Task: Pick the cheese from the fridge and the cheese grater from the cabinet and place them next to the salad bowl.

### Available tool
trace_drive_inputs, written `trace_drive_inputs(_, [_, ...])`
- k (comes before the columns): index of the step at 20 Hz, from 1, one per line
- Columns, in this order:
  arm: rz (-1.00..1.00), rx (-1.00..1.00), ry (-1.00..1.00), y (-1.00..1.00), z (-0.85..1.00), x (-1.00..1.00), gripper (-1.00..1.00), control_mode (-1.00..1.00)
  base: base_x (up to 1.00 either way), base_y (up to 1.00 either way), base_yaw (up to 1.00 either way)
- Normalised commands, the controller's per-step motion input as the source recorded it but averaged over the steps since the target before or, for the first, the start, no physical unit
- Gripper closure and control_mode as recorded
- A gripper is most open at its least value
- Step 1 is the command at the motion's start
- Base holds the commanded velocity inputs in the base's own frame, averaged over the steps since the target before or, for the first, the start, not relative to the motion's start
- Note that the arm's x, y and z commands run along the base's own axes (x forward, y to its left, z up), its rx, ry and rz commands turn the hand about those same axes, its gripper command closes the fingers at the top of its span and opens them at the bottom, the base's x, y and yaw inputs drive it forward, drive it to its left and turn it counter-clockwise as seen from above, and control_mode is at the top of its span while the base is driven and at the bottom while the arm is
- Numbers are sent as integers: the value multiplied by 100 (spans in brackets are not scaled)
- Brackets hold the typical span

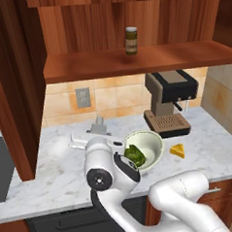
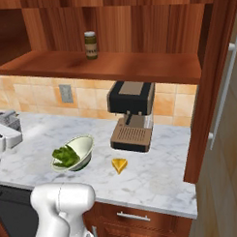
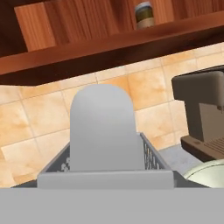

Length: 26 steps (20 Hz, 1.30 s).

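Note:
The grey metal cheese grater (image 1: 98, 125) stands upright just left of the salad bowl (image 1: 149, 138), low over the marble counter (image 1: 53, 175). My gripper (image 1: 92, 135) reaches in level from the front and is shut on the grater's lower body. In the hand view the grater (image 3: 103, 135) sits very close and hides the fingertips. In the right base view the grater (image 2: 10, 119) and gripper (image 2: 5, 135) are at the left edge. The yellow-orange cheese (image 1: 177, 151) wedge lies on the counter right of the bowl (image 2: 85, 143). The cabinet shelf (image 1: 134, 62) runs above. The fridge is at the right edge of the right base view.
A coffee machine (image 1: 168, 102) stands against the tiled wall behind the bowl. A dark labelled jar (image 1: 131, 40) stands on the shelf. A wall outlet (image 1: 83, 97) is behind the grater. A wooden side panel (image 1: 14, 95) borders the counter on the left.

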Motion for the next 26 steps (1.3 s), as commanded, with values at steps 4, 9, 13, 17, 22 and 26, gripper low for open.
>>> trace_drive_inputs(4, [-12, 2, 0, 12, -56, 39, 100, -100, 0, 0, 0])
trace_drive_inputs(9, [-17, 0, 0, 21, -54, 38, 100, -100, 0, 0, 0])
trace_drive_inputs(13, [-19, 0, 2, 28, -37, 38, 100, -100, 0, 0, 0])
trace_drive_inputs(17, [-15, 0, 6, 27, -28, 39, 100, -100, 0, 0, 0])
trace_drive_inputs(22, [-6, -1, 6, 7, -23, 21, 100, -100, 0, 0, 0])
trace_drive_inputs(26, [-1, -4, 8, 0, -25, 9, 100, -100, 0, 0, 0])
